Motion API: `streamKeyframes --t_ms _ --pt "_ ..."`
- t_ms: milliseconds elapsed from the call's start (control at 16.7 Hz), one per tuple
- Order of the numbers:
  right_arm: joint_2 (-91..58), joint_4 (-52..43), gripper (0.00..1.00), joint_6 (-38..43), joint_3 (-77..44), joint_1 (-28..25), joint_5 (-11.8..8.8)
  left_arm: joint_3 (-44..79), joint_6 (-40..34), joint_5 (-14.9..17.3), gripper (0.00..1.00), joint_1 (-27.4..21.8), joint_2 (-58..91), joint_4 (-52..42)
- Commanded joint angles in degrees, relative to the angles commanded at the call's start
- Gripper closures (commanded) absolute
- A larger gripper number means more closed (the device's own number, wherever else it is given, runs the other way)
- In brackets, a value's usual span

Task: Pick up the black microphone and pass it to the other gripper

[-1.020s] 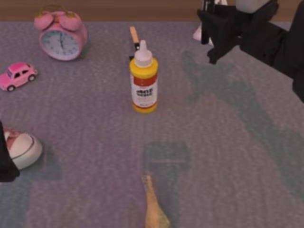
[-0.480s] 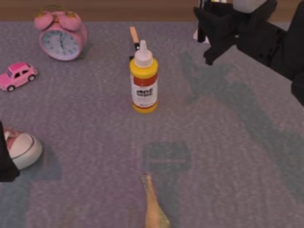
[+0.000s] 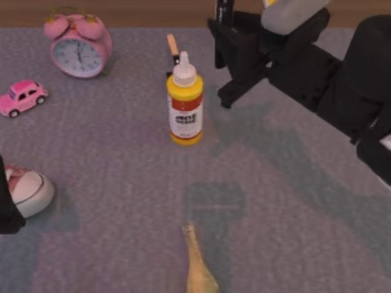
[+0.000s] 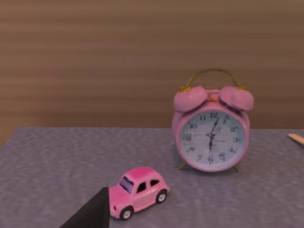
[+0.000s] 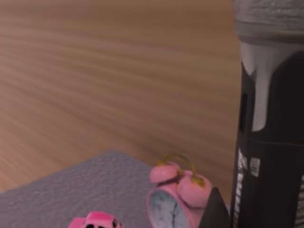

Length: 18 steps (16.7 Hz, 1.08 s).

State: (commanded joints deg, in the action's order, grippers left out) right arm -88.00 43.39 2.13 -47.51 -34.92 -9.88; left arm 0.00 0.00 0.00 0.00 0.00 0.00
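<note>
One black microphone (image 5: 268, 142) stands upright in the right gripper (image 3: 227, 43), whose jaws are closed on its dark body above the far edge of the table (image 3: 122, 183), just right of the yellow bottle (image 3: 185, 104). In the top view only the microphone's dark end pokes out above the gripper; the right wrist view shows its grey mesh head at the top and one pointed fingertip (image 5: 214, 211) beside the body. The bottle stands near the middle of the table, with a small orange-and-black tool (image 3: 173, 50) lying behind it. A pink alarm clock (image 3: 79, 46) and a pink toy car (image 3: 23, 97) sit at the far left. The left gripper (image 3: 7, 207) is parked at the left edge beside a white-and-red rounded object (image 3: 29, 191); whether its jaws are open cannot be told. A yellowish object (image 3: 198, 268) lies at the near edge.
</note>
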Motion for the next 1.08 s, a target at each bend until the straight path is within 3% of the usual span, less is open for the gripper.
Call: streamKeyframes --t_ms 120,780,900,1080 --pt "0.8 -0.3 1.00 0.0 0.3 -1.0 0.9 0.0 0.0 0.0 0.00 0.0 0.0 0.0" --pt "0.8 -0.3 1.00 0.0 0.3 -1.0 0.9 0.1 0.0 0.1 0.00 0.0 0.1 0.0" --pt "0.8 -0.3 1.00 0.0 0.3 -1.0 0.9 1.6 0.3 1.5 0.00 -0.9 2.0 0.7" --pt "0.8 -0.3 1.00 0.0 0.3 -1.0 0.9 6.9 1.0 6.3 0.00 -3.4 9.5 3.0"
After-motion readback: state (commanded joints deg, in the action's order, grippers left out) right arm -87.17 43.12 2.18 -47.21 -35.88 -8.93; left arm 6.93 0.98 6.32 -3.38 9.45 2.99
